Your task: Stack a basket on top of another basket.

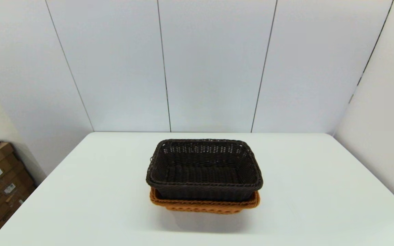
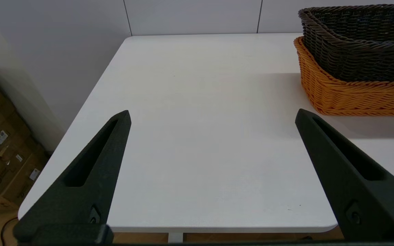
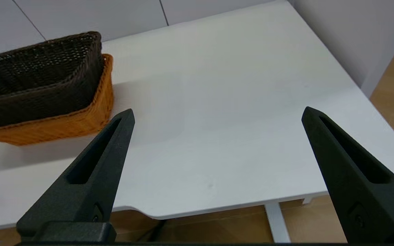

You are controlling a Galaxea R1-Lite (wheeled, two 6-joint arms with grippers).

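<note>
Dark brown basket sits nested in orange basket, mid-table. Left gripper and right gripper hang off the near edge, fingers spread wide, holding nothing.

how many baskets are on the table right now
2. The dark brown basket sits nested in the orange basket at the middle of the white table. Neither gripper touches them.
</note>
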